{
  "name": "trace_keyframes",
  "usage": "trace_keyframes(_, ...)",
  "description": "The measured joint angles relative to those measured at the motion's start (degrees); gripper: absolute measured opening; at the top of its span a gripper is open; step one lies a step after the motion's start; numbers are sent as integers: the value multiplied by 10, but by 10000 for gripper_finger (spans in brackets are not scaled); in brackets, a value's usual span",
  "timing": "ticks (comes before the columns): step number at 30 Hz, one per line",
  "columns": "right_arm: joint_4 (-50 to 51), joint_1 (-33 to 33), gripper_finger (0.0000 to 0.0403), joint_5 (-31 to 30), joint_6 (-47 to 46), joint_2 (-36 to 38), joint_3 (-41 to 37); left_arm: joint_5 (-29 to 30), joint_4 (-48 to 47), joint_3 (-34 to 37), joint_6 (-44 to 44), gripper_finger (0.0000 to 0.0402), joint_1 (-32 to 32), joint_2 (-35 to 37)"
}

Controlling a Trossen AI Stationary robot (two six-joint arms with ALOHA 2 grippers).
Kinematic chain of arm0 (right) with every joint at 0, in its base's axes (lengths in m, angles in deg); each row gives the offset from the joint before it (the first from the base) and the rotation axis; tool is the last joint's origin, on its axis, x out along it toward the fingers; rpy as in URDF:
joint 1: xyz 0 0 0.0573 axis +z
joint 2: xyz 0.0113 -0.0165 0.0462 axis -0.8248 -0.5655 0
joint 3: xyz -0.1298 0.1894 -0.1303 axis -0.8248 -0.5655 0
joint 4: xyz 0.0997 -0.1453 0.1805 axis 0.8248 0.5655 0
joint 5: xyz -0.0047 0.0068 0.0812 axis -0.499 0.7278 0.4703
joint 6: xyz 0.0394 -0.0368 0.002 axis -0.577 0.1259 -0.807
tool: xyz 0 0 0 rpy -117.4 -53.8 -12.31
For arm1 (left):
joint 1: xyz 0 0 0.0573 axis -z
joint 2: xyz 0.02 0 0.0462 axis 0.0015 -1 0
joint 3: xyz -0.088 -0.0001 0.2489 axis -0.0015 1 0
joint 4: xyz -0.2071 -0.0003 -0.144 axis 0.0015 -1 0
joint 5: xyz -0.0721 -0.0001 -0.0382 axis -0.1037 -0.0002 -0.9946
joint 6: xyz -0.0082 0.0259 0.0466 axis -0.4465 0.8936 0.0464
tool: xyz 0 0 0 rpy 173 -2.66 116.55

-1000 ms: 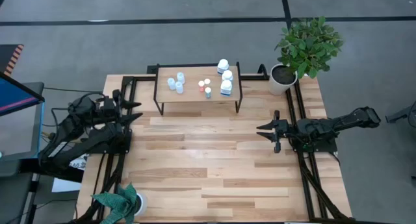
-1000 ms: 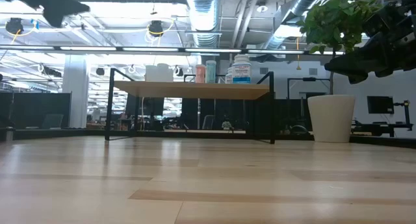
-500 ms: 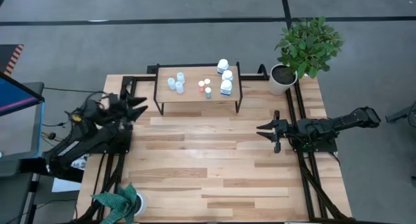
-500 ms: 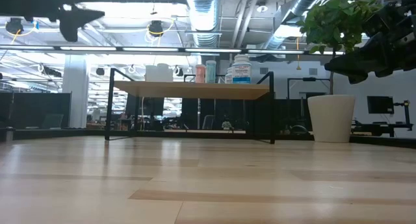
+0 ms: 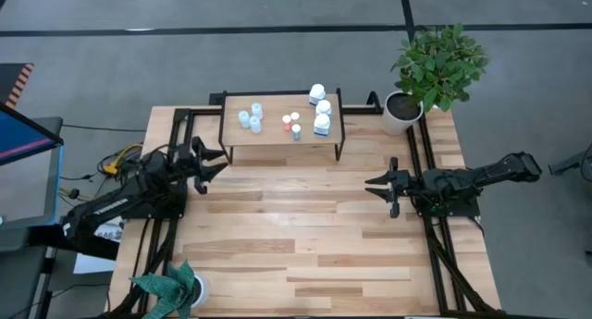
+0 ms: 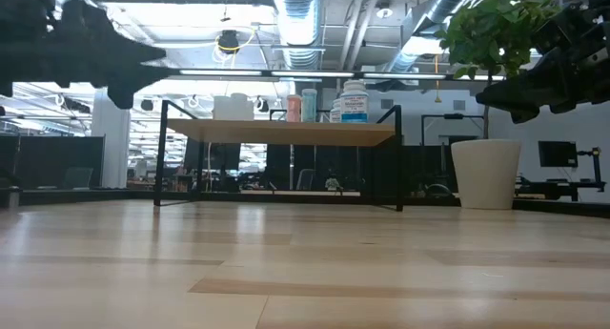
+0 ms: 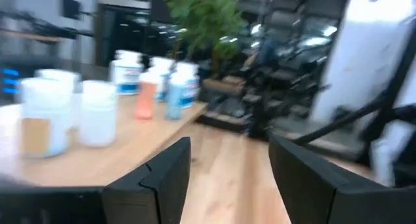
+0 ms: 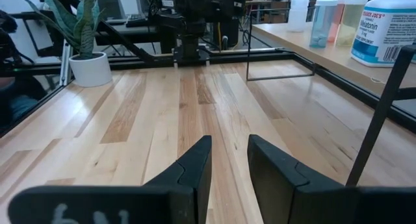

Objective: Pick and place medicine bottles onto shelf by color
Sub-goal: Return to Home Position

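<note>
The shelf [image 5: 282, 134] stands on its black legs at the far middle of the table. On its board stand three larger white bottles [image 5: 321, 107], and several small white-capped ones [image 5: 250, 118] with pale, blue, orange-red and yellowish bodies. They also show in the low view [image 6: 354, 102] and the left wrist view [image 7: 97, 110]. My left gripper [image 5: 211, 160] is open and empty, in the air just off the shelf's near left corner; its own view shows the fingers well apart [image 7: 227, 178]. My right gripper [image 5: 377, 188] is open and empty over the table's right side.
A green plant in a white pot [image 5: 402, 111] stands at the far right corner, close to the shelf's right end. Another potted plant [image 5: 176, 287] stands at the near left corner. Black frame rails [image 5: 427, 171] run along the table's sides.
My left gripper has moved toward the table's right edge, up to the shelf's near left corner, and has come lower in the low view. It stays open and empty.
</note>
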Motion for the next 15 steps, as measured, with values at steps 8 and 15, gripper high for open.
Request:
trace_keyframes(8,0,0,123,0,0,0,0,187,-56,0,86,196,112,-6)
trace_keyframes(15,0,0,123,0,0,0,0,262,-43,1,114,197,136,-29)
